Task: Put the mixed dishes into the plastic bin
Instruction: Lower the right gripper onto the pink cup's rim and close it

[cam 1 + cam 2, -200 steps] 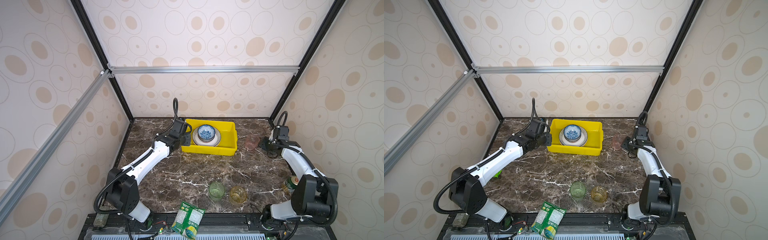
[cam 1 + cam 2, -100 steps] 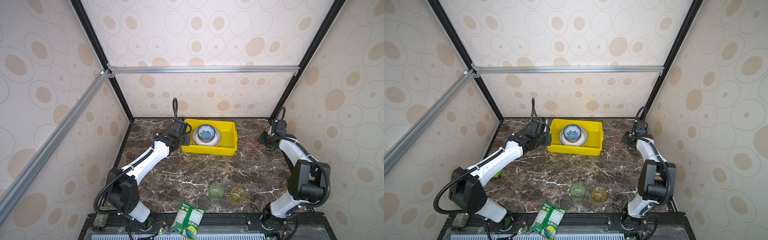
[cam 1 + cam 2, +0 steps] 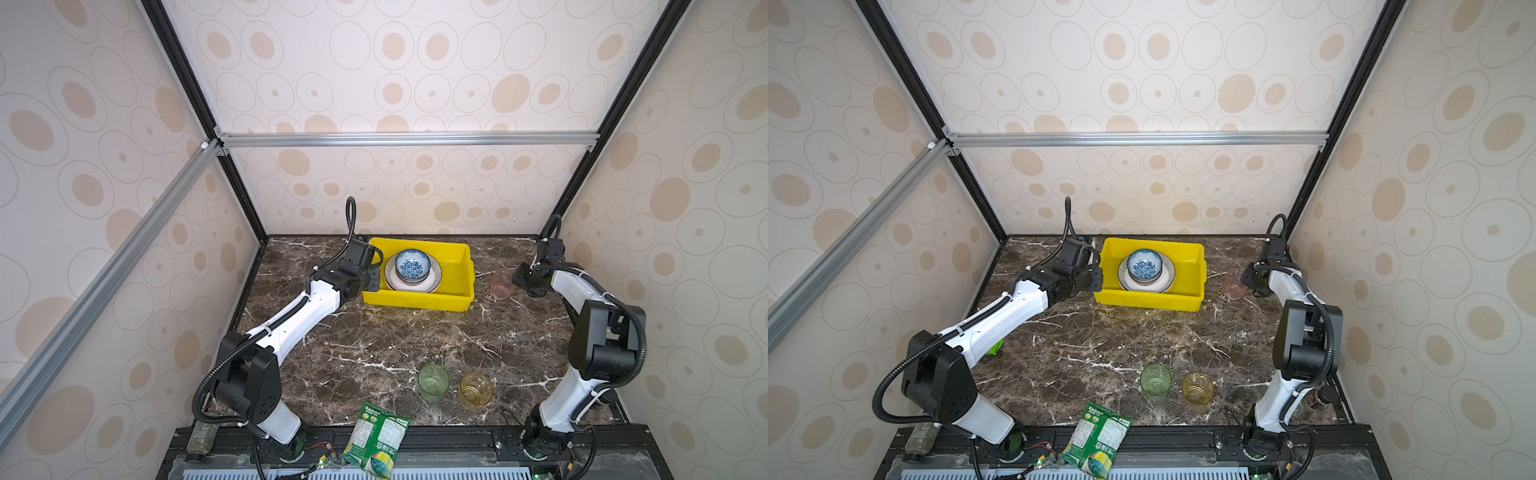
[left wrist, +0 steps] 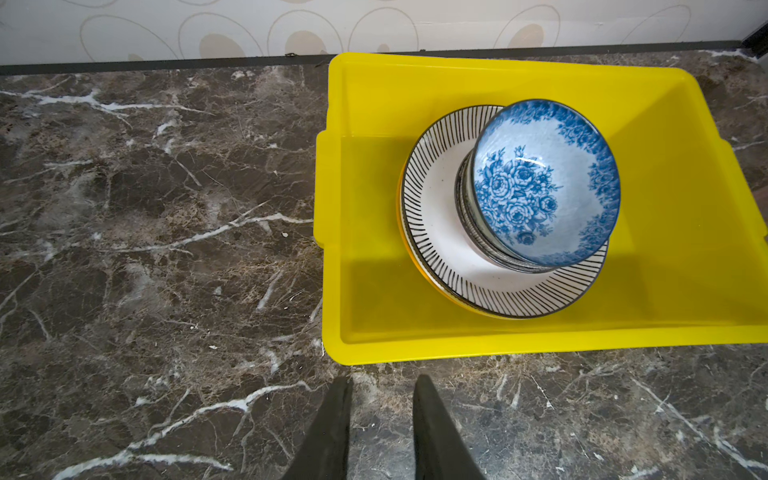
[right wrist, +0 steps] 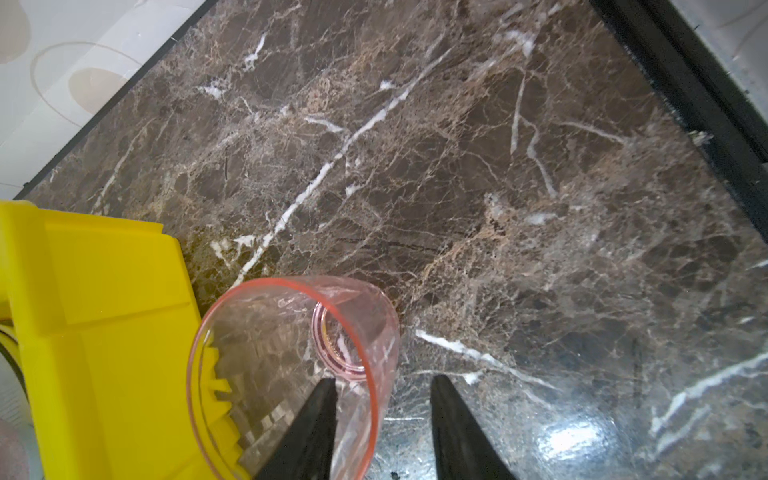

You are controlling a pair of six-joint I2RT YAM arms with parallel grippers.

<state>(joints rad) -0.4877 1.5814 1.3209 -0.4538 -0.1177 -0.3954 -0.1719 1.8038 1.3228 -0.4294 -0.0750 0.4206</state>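
The yellow plastic bin (image 3: pixel 415 300) (image 3: pixel 1148 303) stands at the back of the marble table. In it a blue floral bowl (image 3: pixel 412 264) (image 4: pixel 540 183) sits on other bowls atop a black-striped plate (image 3: pixel 415 286) (image 4: pixel 440 232). A pink tumbler (image 3: pixel 502 284) (image 5: pixel 291 332) stands just right of the bin. My right gripper (image 5: pixel 382 380) (image 3: pixel 517 276) straddles its rim wall, one finger inside the glass, one outside, with a gap showing. My left gripper (image 4: pixel 382 380) (image 3: pixel 371 279) hovers by the bin's left wall, slightly parted and empty. Green (image 3: pixel 433 380) and amber (image 3: pixel 476 388) tumblers stand near the front.
A green snack packet (image 3: pixel 376 440) lies over the table's front edge. Something green (image 3: pixel 994 349) peeks from under the left arm. The back wall runs close behind the bin and the right wall close to the right arm.
The right arm has lowered its gripper onto the pink tumbler's rim, its jaws narrowing. The left arm has not moved.
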